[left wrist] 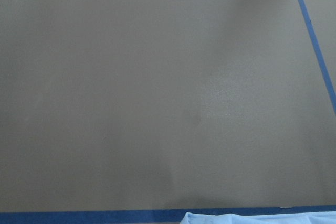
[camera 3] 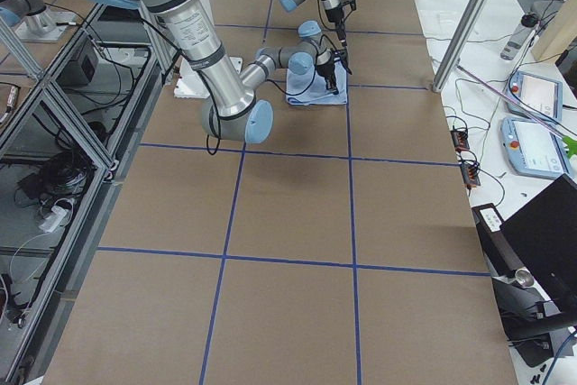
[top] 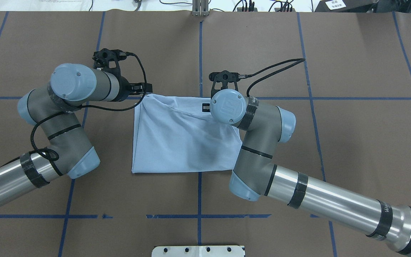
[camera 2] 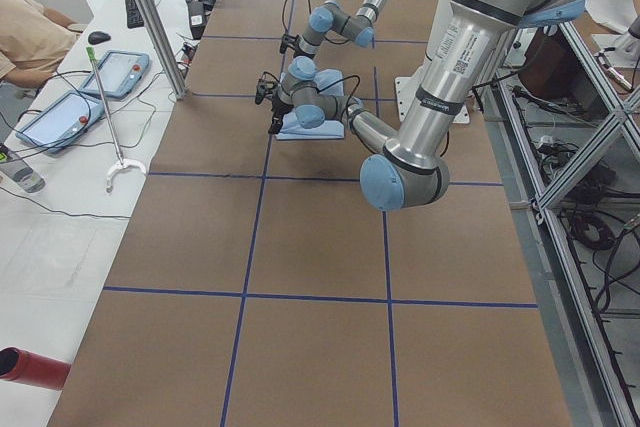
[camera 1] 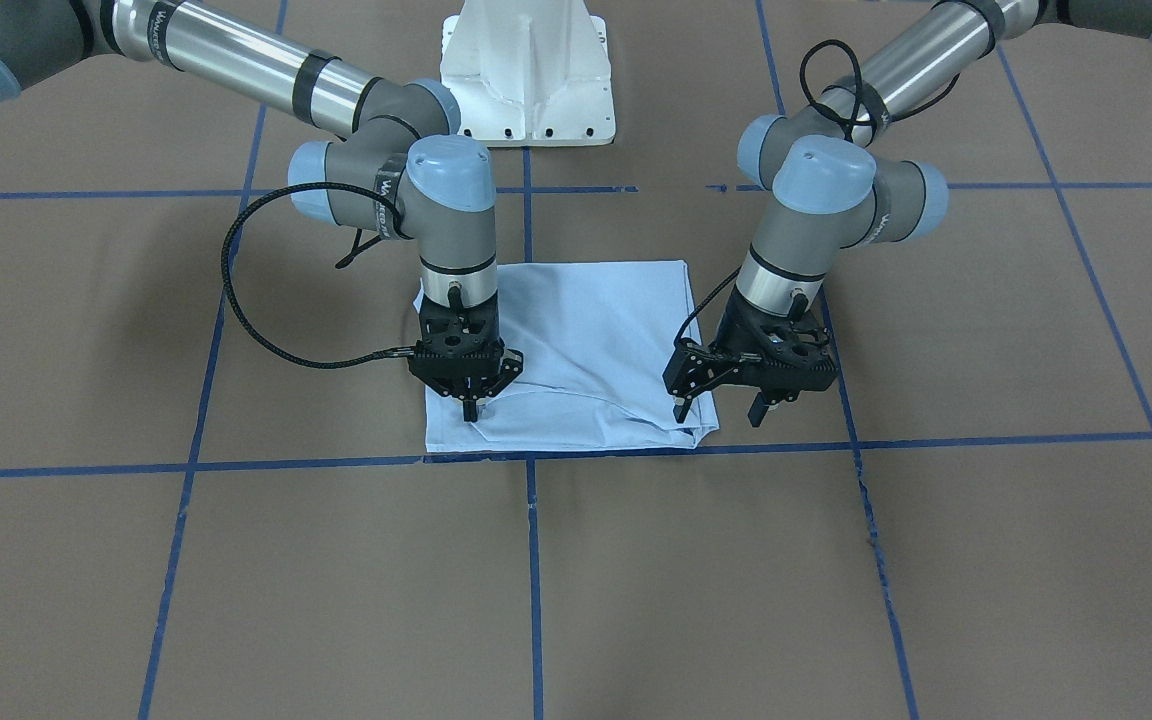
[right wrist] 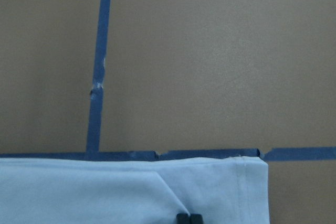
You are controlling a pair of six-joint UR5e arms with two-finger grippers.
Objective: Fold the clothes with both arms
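Before the white base (camera 1: 526, 75), a folded light blue T-shirt (camera 1: 586, 330) lies flat on the table (camera 1: 236, 560).
Front view: at the shirt edge farthest from the base, the right gripper (camera 1: 471, 405) presses its fingers together on a cloth fold; the left gripper (camera 1: 717, 412) stands spread over the corner. Right wrist view: closed fingertips (right wrist: 183, 219) touch the cloth, blue tape (right wrist: 131, 156) just beyond.

Folded blue tee (top: 177, 142) btwn L arm (top: 64, 137) & R arm (top: 257, 153).
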